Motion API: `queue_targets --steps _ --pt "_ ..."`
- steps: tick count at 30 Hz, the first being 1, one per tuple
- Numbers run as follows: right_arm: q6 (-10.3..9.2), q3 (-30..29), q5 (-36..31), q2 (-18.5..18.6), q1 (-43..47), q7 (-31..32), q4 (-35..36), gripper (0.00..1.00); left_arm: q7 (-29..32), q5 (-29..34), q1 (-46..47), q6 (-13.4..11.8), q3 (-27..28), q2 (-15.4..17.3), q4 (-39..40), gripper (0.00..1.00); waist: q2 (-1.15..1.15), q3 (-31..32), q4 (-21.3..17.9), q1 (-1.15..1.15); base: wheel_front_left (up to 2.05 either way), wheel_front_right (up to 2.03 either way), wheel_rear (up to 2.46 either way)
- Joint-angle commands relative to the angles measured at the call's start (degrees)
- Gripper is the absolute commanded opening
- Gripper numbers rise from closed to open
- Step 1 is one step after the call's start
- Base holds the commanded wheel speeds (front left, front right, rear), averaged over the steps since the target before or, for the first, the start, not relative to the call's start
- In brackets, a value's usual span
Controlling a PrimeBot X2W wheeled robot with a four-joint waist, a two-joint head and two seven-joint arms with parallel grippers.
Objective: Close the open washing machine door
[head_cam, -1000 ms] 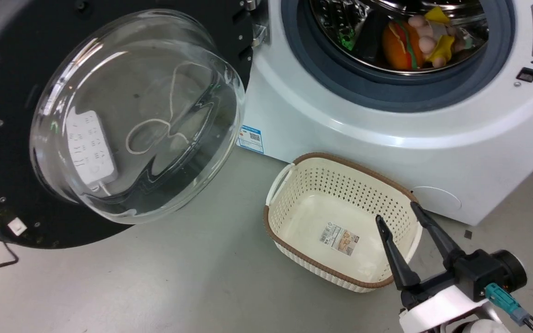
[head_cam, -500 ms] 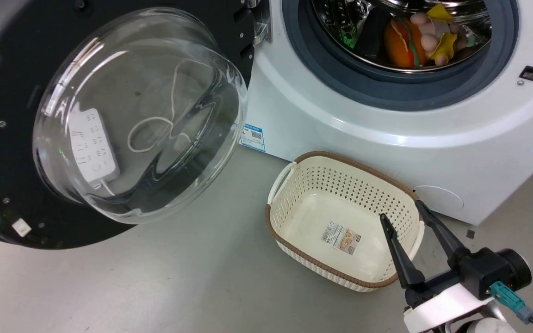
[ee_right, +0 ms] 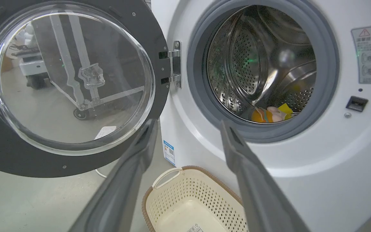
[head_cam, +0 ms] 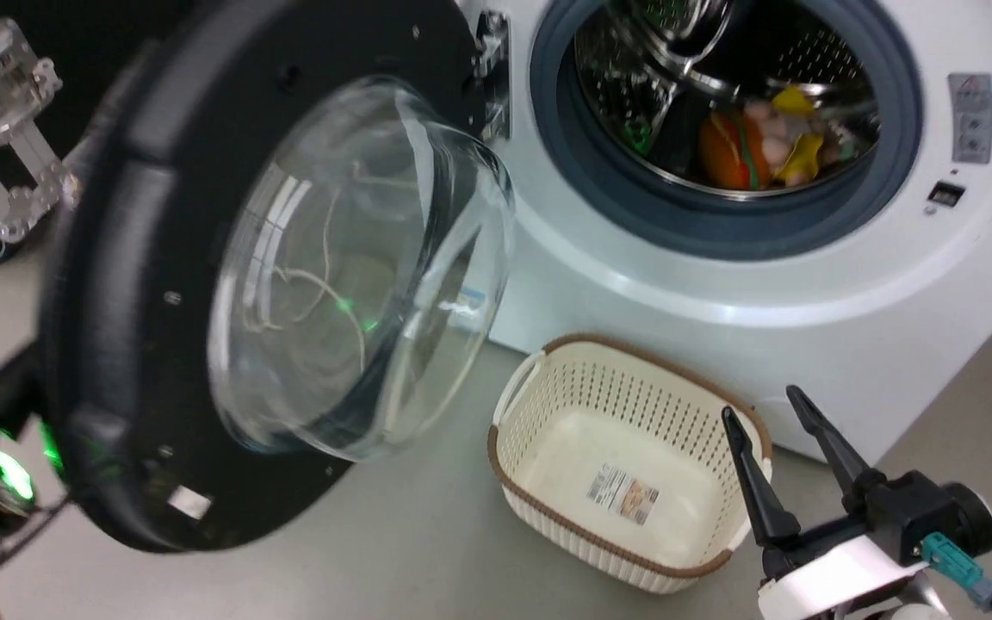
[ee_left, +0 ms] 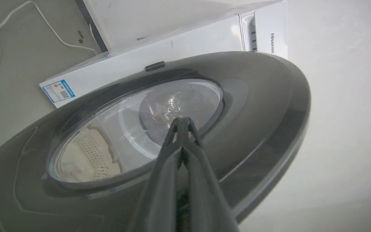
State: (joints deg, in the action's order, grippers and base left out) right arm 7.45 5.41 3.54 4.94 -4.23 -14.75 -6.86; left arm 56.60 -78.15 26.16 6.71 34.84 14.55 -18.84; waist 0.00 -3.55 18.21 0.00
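L gripper [ee_left: 182,120] fingers together, tips at door [head_cam: 350,284] outer face; door hangs open left of machine [head_cam: 720,284]; prob. heavy, stiff, glossy, so push frame, not glass; basket [head_cam: 599,379] before machine; R gripper [head_cam: 760,402] fingers apart.

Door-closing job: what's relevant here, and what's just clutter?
Job: washing machine door, washing machine, left gripper at the door's outer face.
Lying about: cream basket, toys in the drum, right gripper with jaws open.
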Motion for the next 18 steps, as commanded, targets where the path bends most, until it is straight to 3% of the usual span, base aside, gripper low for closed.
queue_targets --steps 1,3,11,18 --pt "0.03 -0.22 0.16 -0.34 0.75 -0.25 -0.14 1.0 0.68 -0.51 -1.11 0.29 -0.23 -0.57 0.52 0.0 0.0 1.59 -0.33 0.0 0.0 0.0 0.0" --pt "0.03 -0.68 -0.07 -0.84 1.49 -0.25 -0.4 1.0 4.22 -2.47 -4.73 0.32 -1.15 -2.89 3.64 0.0 0.0 3.34 -1.02 0.0 0.0 0.0 0.0" --pt "0.03 -2.68 -0.89 -1.48 2.05 -0.25 -0.26 1.0 7.07 -4.78 -11.96 0.41 -4.77 -9.77 10.87 0.0 0.0 4.74 -3.72 0.0 0.0 0.0 0.0" --pt "0.03 -5.02 -1.62 -1.52 2.26 -0.25 0.04 1.0 4.84 -9.44 -18.26 0.03 -14.53 -11.62 12.68 0.0 0.0 4.31 -7.96 0.0 0.0 0.0 0.0"
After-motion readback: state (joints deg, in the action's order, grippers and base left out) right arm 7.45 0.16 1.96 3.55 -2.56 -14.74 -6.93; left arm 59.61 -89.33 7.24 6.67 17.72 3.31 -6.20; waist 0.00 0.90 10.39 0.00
